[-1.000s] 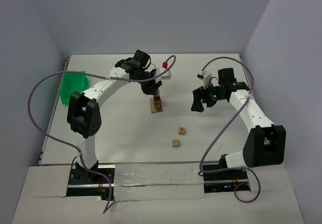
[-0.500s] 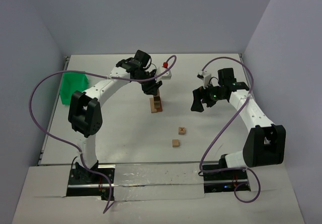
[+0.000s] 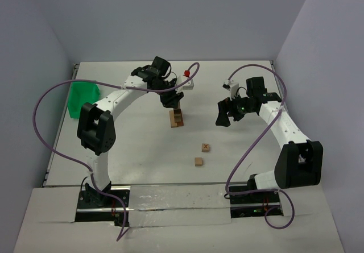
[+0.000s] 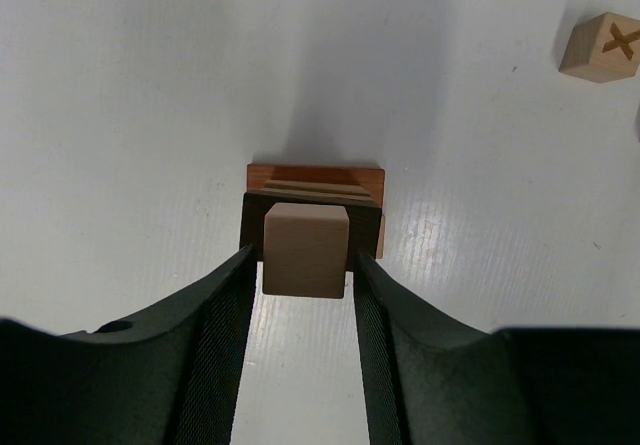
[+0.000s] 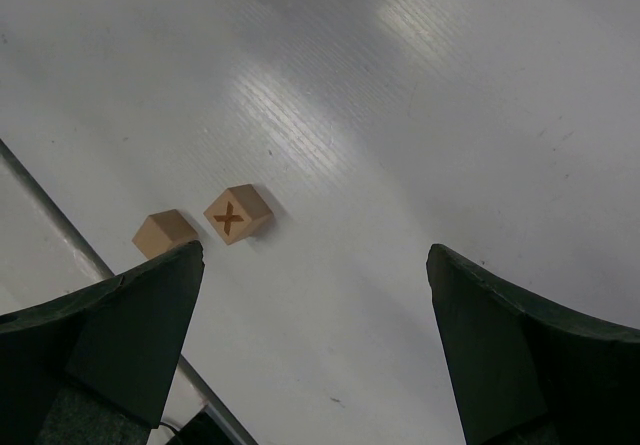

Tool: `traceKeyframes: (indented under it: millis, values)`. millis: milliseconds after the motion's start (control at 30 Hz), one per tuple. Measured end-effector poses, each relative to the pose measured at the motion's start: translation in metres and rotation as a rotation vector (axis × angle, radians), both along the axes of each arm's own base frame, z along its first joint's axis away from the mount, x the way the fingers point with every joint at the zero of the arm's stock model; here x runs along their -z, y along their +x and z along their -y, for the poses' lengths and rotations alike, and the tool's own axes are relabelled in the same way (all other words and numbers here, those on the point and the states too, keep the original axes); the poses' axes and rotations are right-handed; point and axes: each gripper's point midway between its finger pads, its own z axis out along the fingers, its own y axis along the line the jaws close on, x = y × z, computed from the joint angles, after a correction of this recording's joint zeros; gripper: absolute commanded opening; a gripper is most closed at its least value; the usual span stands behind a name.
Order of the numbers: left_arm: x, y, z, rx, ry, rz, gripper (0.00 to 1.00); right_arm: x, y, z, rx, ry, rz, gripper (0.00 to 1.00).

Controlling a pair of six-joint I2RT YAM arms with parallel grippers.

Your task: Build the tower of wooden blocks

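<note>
The tower [image 3: 177, 118] stands mid-table, a short stack of wood blocks. In the left wrist view its top is a light tan cube [image 4: 306, 249] on a dark block [image 4: 366, 227] over a red-brown base [image 4: 315, 177]. My left gripper [image 4: 303, 257] straddles the top cube, with a thin gap showing on each side of it, so it is open. In the top view the left gripper [image 3: 172, 98] sits right over the stack. An X-marked cube [image 3: 205, 147] and a plain cube [image 3: 198, 162] lie loose nearer the front. My right gripper [image 3: 227, 116] hangs wide open and empty above the table.
A green tray [image 3: 82, 98] sits at the left edge. A white fixture with a red knob [image 3: 186, 73] is part of my left arm, at its wrist. In the right wrist view the X cube [image 5: 237, 214] and the plain cube [image 5: 165, 233] lie beside the left finger.
The left jaws have parted slightly from the top cube. Both arms and the loose blocks stay where they were.
</note>
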Motion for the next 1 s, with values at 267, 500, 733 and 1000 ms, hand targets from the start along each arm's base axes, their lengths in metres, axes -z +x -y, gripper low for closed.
traceKeyframes:
  millis: [267,500,733,1000]
  values:
    - [0.000,0.000,0.000,-0.001,-0.001,-0.001,0.80,0.000,0.000,0.000,0.000,0.000,0.000,1.00]
    - [-0.020,0.004,0.001,-0.001,-0.034,0.011,0.99,-0.001,-0.001,-0.002,-0.014,-0.004,-0.001,1.00]
    - [-0.117,0.013,-0.042,-0.096,-0.208,0.120,0.99,0.003,-0.009,-0.021,-0.129,-0.056,0.027,0.98]
    - [-0.200,-0.040,-0.102,-0.202,-0.421,0.210,0.99,0.032,-0.038,-0.062,-0.370,-0.193,0.046,0.86]
